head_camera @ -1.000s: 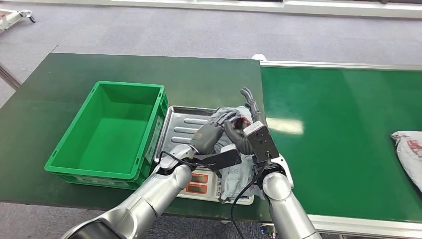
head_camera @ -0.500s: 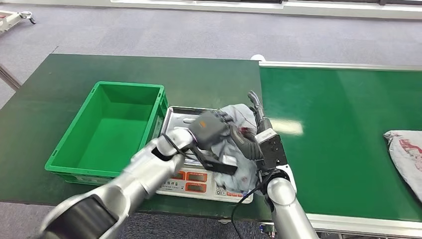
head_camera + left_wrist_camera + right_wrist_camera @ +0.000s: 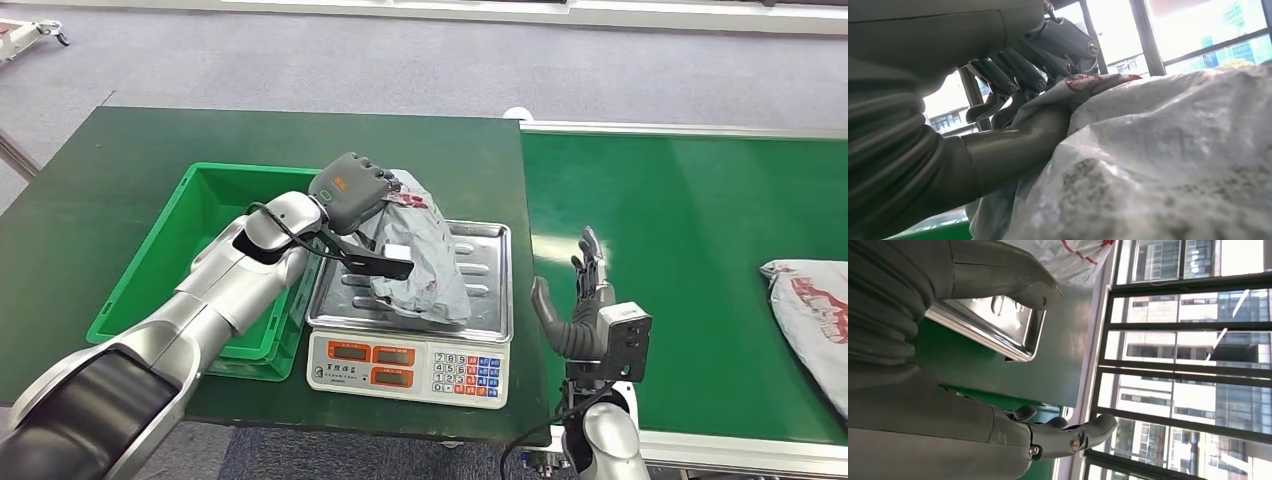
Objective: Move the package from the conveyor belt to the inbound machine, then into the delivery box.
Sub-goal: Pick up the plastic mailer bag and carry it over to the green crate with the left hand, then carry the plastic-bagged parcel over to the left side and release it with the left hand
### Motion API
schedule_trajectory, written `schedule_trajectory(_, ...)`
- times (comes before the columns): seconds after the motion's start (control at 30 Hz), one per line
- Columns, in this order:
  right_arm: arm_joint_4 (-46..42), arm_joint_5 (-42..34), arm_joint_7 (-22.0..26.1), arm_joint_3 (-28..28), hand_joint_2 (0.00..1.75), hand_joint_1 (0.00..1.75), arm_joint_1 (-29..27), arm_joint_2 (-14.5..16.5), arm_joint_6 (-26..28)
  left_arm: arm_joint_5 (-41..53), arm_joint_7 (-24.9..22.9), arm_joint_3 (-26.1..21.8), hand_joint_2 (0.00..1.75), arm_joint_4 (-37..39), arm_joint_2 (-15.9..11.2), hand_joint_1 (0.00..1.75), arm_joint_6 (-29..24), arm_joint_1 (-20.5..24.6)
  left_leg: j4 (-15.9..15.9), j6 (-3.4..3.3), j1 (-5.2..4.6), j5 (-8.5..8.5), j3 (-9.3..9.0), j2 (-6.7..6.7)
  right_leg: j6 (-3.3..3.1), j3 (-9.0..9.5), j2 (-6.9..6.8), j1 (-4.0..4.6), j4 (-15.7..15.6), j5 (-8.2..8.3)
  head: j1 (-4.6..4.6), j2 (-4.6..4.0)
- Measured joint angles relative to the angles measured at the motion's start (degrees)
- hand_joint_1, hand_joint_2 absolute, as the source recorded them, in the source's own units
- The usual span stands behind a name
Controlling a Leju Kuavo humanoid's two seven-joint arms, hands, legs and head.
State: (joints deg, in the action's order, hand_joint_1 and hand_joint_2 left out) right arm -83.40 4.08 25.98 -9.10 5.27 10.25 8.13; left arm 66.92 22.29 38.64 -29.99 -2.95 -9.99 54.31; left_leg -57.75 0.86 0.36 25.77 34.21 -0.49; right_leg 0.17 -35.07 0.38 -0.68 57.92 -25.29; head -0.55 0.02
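Your left hand pinched the crumpled grey plastic package between its fingers, lifting it off the steel scale tray toward the green plastic crate, while your right hand hung spread, holding nothing.

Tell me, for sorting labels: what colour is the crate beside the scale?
Green crate; head view shows it best.

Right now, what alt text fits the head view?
The left hand grips a grey package over the scale, beside a green box. The right hand hangs open near the conveyor belt.
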Motion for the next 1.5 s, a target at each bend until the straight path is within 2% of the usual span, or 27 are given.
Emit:
schedule_trajectory(0.43,-1.2,0.1,-0.1,0.9,1.75,0.0,-1.3,0.0,-0.3,0.4,-0.2,0.0,1.75,0.0,-0.7,1.75,-0.1,0.0,0.0,0.01,0.0,-0.01,0.0,0.04,-0.01,-0.01,0.0,0.01,0.0,0.01,0.0,0.0)
schedule_trajectory(0.6,-2.6,0.4,-0.2,0.9,1.75,0.0,-2.7,0.0,-1.4,0.5,-0.9,-0.7,1.75,-0.3,-1.8,1.75,0.0,0.0,0.0,0.01,0.0,0.0,0.01,0.05,-0.01,-0.04,0.02,0.01,0.0,0.0,0.0,0.0)
schedule_trajectory(0.73,-3.3,0.9,-0.6,1.5,1.75,0.0,-3.5,0.0,-2.1,1.4,-2.8,-1.8,1.75,-2.3,-4.1,1.75,-0.1,0.0,0.0,0.01,0.01,0.0,0.04,0.08,-0.01,-0.06,0.04,0.02,0.0,0.01,0.01,0.0)
schedule_trajectory(0.83,-3.9,1.4,-0.7,2.5,1.75,0.0,-4.7,0.1,-2.7,1.8,-5.1,-3.8,1.75,-7.3,-8.2,1.75,-0.3,-1.3,0.0,0.08,0.02,0.03,0.04,0.22,-0.02,-0.11,0.25,0.03,0.0,0.01,0.01,0.0)
schedule_trajectory(0.93,-4.6,2.0,-0.7,3.6,1.75,0.0,-6.2,0.2,-3.1,1.8,-6.6,-8.3,1.75,-13.3,-13.5,1.75,-0.6,-4.5,0.1,0.16,0.03,0.09,-0.01,0.45,-0.06,-0.19,0.55,0.03,0.1,-0.01,0.0,0.0)
schedule_trajectory(1.0,-5.4,2.2,-0.6,4.6,1.75,0.0,-7.6,0.4,-3.0,2.0,-7.9,-12.7,1.75,-17.4,-17.1,1.75,-2.1,-8.3,0.2,0.23,0.03,0.14,-0.04,0.53,-0.14,-0.22,0.64,0.03,0.1,-0.07,0.0,0.0)
schedule_trajectory(1.13,-7.5,2.4,-0.6,6.2,1.75,0.0,-10.7,0.8,-2.3,1.1,-9.2,-25.6,1.75,-24.8,-23.3,1.75,-7.3,-17.5,0.2,0.39,0.11,0.27,-0.05,0.8,-0.3,-0.38,0.89,0.08,0.1,-0.18,-0.01,0.0)
schedule_trajectory(1.3,-8.4,2.7,-0.7,6.7,1.75,0.0,-11.7,1.3,-1.9,1.9,-8.6,-38.2,1.75,-30.0,-25.5,1.75,-8.8,-23.7,0.2,0.39,0.15,0.32,0.04,0.57,-0.32,-0.34,0.68,0.15,0.1,-0.32,-0.01,0.0)
schedule_trajectory(1.47,-8.8,2.9,-0.7,6.7,1.75,0.0,-12.1,1.6,-1.6,2.7,-9.4,-45.5,1.75,-34.2,-26.1,1.75,-8.8,-28.6,0.2,0.43,0.14,0.35,0.05,0.5,-0.33,-0.3,0.63,0.14,0.1,-0.32,0.0,0.0)
schedule_trajectory(1.5,-8.8,2.9,-0.7,6.7,1.75,0.0,-12.1,1.6,-1.5,2.6,-9.7,-46.7,1.75,-35.0,-26.1,1.58,-8.5,-29.6,0.2,0.43,0.14,0.35,0.04,0.5,-0.33,-0.29,0.63,0.13,0.1,-0.32,0.0,0.0)
